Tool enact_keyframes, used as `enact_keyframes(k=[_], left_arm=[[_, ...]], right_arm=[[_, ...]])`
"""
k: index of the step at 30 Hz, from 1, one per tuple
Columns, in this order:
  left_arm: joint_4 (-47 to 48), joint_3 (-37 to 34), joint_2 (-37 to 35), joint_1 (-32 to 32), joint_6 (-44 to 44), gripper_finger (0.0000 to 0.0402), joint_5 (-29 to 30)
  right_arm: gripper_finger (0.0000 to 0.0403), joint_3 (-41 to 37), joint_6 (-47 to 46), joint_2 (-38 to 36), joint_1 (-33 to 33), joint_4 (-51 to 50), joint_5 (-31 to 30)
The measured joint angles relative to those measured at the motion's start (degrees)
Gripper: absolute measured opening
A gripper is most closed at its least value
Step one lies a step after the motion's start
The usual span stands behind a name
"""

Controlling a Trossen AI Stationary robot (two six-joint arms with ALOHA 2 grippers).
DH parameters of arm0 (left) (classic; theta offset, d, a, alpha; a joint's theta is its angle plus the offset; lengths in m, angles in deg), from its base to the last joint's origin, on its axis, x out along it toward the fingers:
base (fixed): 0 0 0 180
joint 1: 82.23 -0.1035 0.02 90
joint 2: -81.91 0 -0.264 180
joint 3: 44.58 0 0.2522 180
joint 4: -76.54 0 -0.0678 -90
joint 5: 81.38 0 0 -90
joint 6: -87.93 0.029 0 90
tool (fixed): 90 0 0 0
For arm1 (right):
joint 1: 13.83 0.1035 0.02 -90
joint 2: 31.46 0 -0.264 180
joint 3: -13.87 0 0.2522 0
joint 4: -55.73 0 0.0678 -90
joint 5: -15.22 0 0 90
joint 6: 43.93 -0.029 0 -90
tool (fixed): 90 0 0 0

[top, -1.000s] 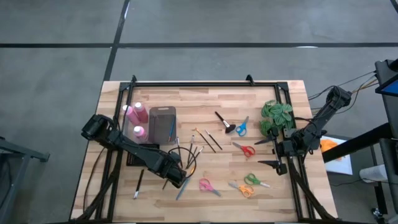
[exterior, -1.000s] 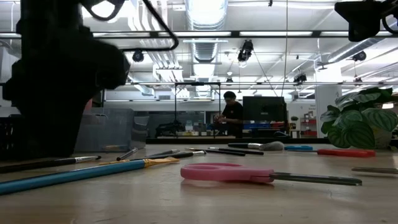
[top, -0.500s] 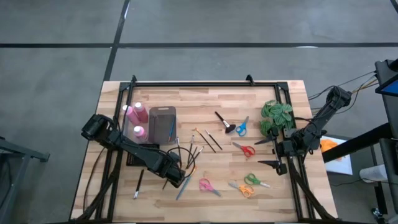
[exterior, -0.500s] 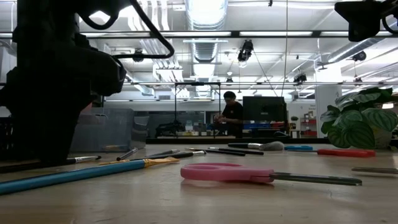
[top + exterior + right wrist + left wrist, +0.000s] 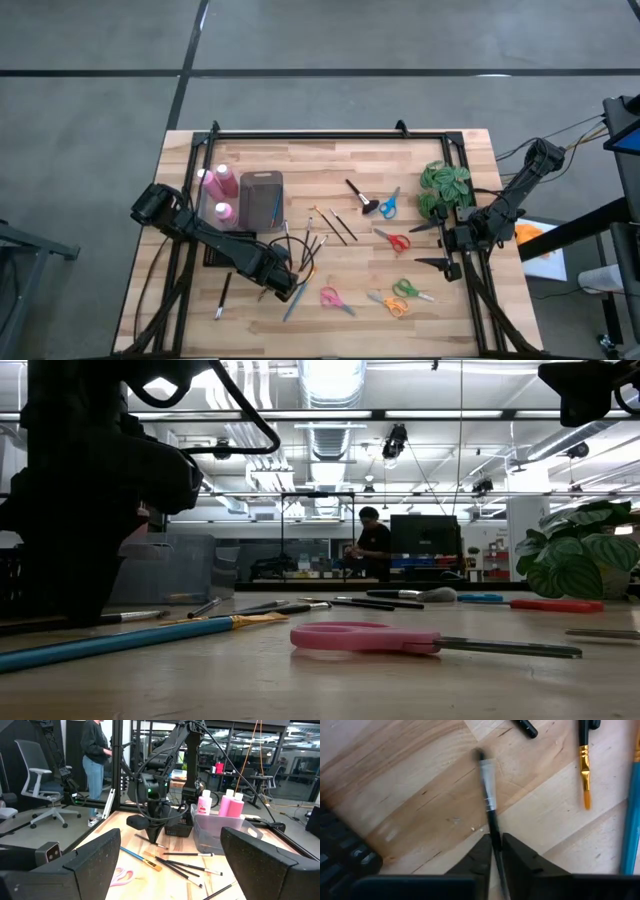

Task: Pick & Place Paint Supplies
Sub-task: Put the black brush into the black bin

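Brush handle (image 5: 496,851) between tool fingers, hidden.

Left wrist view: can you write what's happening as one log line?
left gripper: fingers shut on black paintbrush | table: brush lies flat | right gripper: open, waiting

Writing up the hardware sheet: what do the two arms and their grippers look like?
Both arms are matte black, built from chunky jointed segments. The left gripper has two dark, tapering fingers; black cables loop beside its wrist in the high view. The right gripper has broad, flat, dark grey fingers. In the right wrist view a small green light glows on the left arm's wrist housing.
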Motion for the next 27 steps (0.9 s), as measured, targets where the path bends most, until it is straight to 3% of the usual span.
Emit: enact_keyframes(k=[4, 27], left_arm=[[0.01, 0.00, -0.09, 0.00, -0.18, 0.0005, 0.09], [-0.45, 0.00, -0.09, -0.02, -0.37, 0.0004, 0.48]], right_arm=[[0.0341, 0.00, -0.04, -0.02, 0.01, 0.00, 0.00], [0.0341, 0.00, -0.09, -0.02, 0.00, 0.00, 0.00]])
